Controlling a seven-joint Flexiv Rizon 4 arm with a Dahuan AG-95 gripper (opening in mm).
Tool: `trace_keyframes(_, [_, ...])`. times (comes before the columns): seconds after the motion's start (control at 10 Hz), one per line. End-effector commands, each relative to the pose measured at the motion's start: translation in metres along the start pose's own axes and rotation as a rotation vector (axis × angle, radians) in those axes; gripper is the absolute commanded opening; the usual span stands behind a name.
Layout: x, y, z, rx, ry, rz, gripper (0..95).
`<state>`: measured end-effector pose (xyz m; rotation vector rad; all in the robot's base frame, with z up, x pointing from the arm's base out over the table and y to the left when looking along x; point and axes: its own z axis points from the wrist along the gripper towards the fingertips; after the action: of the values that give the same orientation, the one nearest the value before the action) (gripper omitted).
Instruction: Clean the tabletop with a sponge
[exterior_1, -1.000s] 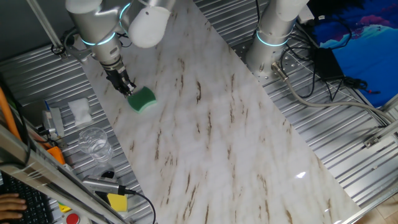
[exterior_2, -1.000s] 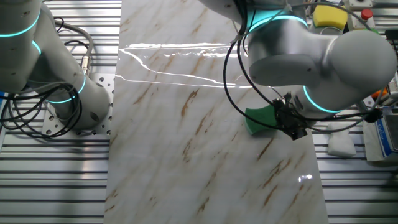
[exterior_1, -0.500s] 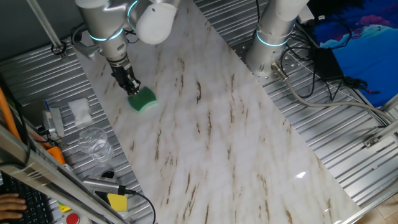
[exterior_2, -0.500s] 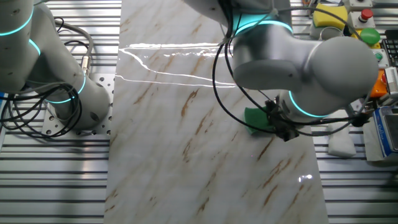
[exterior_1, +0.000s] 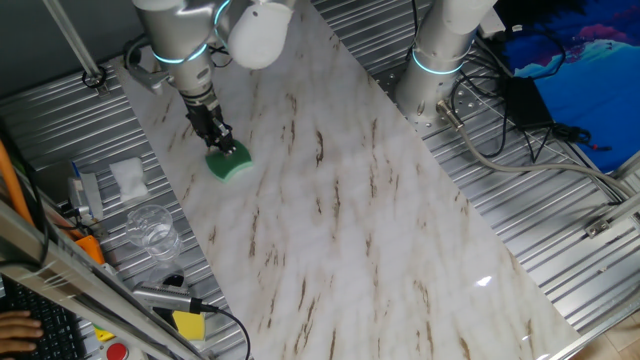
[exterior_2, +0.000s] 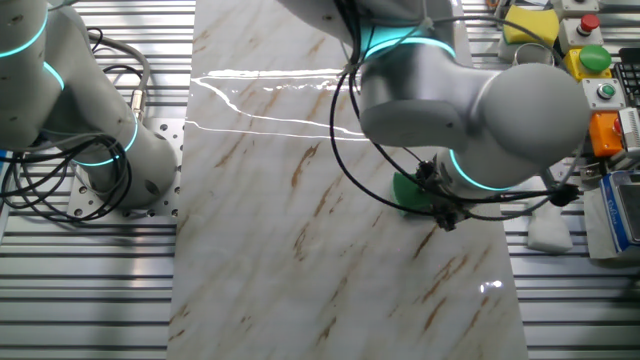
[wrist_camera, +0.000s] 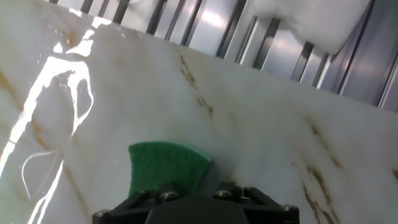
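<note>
Sponge under gripper fingertips

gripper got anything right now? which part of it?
The gripper is down on the green sponge at its rear edge, sponge flat on the tabletop. The hand view hides the fingers, so an actual clamp cannot be confirmed.

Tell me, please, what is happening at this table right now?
A robot arm is positioning its claw over a green sponge. The sponge lies flat on the marble near one long edge of the slab. Off the slab, on the ribbed metal beside it, lie a folded white cloth and a clear glass, both untouched.
</note>
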<state>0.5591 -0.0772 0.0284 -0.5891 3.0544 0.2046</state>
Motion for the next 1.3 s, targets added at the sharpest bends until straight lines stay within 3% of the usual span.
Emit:
trace_keyframes(0.1, [-0.002,-0.001,0.001,0.000,0.001,0.003,19.0])
trace_keyframes(0.5, [-0.002,-0.001,0.000,-0.047,-0.021,0.025,19.0])
trace_keyframes(0.6, [-0.002,-0.001,0.000,-0.043,-0.030,0.025,0.0])
trace_keyframes(1.0, [-0.005,0.004,-0.008,-0.032,-0.030,0.046,0.0])
trace_keyframes(1.3, [-0.014,0.020,-0.005,-0.026,-0.031,0.085,0.0])
